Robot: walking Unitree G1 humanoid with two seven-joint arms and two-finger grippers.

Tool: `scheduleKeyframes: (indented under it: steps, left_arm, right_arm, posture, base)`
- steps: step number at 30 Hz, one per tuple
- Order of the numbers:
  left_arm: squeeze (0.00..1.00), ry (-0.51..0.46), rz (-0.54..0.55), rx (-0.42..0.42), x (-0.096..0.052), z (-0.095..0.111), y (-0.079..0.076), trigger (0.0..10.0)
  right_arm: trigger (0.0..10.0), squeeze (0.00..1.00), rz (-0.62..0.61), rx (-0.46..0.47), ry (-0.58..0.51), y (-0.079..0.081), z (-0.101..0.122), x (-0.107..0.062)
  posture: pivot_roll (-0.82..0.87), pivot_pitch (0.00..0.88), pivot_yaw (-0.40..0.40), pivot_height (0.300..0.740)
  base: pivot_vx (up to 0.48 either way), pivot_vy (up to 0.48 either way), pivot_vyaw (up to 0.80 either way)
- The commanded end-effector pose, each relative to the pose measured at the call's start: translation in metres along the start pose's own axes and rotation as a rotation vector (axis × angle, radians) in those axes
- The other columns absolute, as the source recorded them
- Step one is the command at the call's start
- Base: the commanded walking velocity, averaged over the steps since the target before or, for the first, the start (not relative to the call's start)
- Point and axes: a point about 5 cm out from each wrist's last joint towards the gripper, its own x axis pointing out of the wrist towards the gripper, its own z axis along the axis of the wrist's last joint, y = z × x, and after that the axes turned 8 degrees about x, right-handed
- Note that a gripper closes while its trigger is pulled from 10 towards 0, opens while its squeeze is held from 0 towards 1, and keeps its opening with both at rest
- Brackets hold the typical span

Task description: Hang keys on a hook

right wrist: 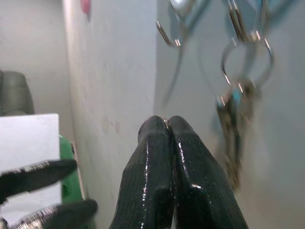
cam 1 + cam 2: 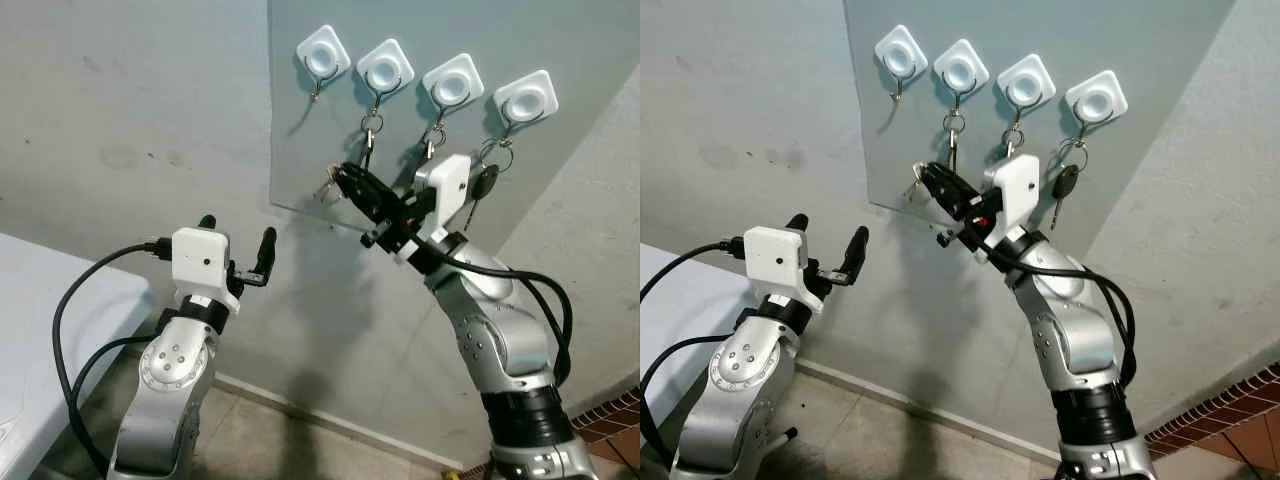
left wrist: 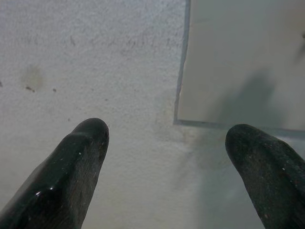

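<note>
Keys (image 1: pixel 233 129) blurred in right wrist view; third-hook keys (image 2: pixel 430 145) partly behind wrist camera.

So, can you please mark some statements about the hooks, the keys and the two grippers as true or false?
1. The grey panel carries four white hooks. True.
2. Every hook holds keys. False: the leftmost hook is empty.
3. The left gripper is open, near the wall. True.
4. The right gripper has its fingers spread wide. False: they are pressed together.
5. A black-headed key hangs from the rightmost hook. True.
</note>
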Motion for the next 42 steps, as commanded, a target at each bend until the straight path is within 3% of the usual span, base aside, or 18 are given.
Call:
scheduleKeyframes:
  steps: [1, 10, 22, 42]
  left_arm:
    - [0.0, -0.011, -0.013, 0.003, 0.0, 0.004, -0.002, 10.0]
    - [0.0, -0.012, -0.011, 0.003, 0.001, 0.006, -0.002, 10.0]
    - [0.0, -0.009, -0.023, -0.001, 0.0, 0.007, -0.004, 10.0]
    - [0.0, -0.01, -0.037, -0.01, 0.0, 0.007, -0.008, 10.0]
  right_arm:
    - [10.0, 0.0, 0.004, 0.012, -0.002, -0.002, 0.002, 0.001]
    - [10.0, 0.0, 0.071, 0.04, -0.07, 0.007, 0.016, 0.02]
    - [10.0, 0.0, 0.107, 0.076, -0.058, 0.012, 0.009, 0.026]
    - [10.0, 0.0, 0.25, 0.085, -0.12, 0.018, 0.033, 0.048]
  posture:
    - [0.0, 0.102, -0.05, 0.74]
    - [0.01, 0.102, -0.053, 0.74]
    - [0.02, 0.094, -0.055, 0.74]
    - [0.03, 0.086, -0.063, 0.74]
  base:
    - [0.0, 0.0, 0.0]
    - [0.0, 0.0, 0.0]
    - [0.0, 0.0, 0.0]
    - [0.0, 0.0, 0.0]
